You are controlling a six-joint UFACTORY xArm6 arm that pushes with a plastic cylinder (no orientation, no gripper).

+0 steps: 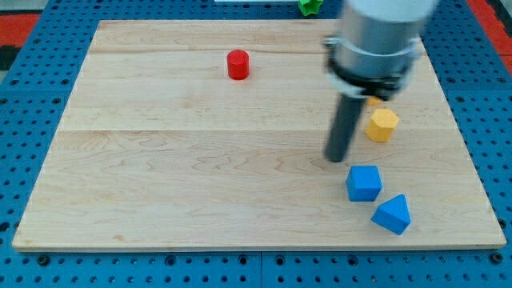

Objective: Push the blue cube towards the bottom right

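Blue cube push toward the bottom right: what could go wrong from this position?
1. The blue wedge-like block lies just to the lower right of the blue cube, right in the push path; the cube would probably shove it toward the board edge.
2. My tip sits to the cube's upper left, a little off-centre, so the cube may rotate or slip aside.
3. The yellow block is close to the rod and could get nudged.
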